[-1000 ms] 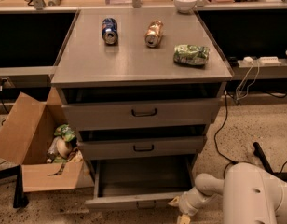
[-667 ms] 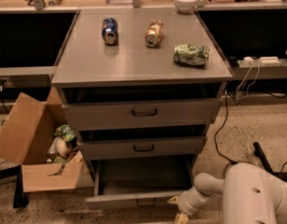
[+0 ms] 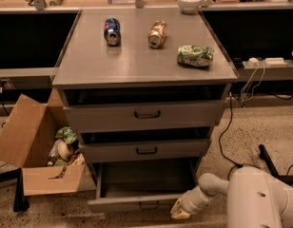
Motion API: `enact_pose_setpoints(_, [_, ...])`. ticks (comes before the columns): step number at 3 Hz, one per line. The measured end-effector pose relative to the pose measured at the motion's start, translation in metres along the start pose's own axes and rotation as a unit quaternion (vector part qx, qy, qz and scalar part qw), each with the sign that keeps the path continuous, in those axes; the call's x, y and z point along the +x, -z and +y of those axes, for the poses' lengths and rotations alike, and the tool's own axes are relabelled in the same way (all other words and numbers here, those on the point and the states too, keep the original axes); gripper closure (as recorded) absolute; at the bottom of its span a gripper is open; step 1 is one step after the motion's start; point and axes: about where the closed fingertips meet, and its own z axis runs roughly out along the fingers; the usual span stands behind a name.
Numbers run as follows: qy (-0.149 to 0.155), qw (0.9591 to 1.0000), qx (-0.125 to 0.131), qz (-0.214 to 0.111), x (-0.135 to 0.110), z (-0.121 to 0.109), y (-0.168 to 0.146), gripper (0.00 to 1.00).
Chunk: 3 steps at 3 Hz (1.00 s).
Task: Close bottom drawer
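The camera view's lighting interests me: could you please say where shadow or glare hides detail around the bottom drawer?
Camera view: warm, dim light, with no strong glare on the cabinet top; the open bottom drawer has its inside in shadow beneath the middle drawer, though its front is readable; the gripper, at that drawer's front right corner, is lit pale.

I am holding my hand (image 3: 181, 210) low, just beside the right front corner of the bottom drawer (image 3: 118, 204), which is standing pulled out under the middle drawer (image 3: 113, 151).
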Motion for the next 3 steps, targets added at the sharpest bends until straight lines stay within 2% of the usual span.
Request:
enact_pose_setpoints(1, [0.011,0.9996,0.027,0.001,0.002,-0.016,0.005,0.87])
enact_pose_setpoints(2, [0.015,0.9992,0.038,0.001,0.003,-0.024,0.007,1.00])
enact_pose_setpoints(3, [0.019,0.9986,0.050,0.000,0.004,-0.032,0.009,1.00])
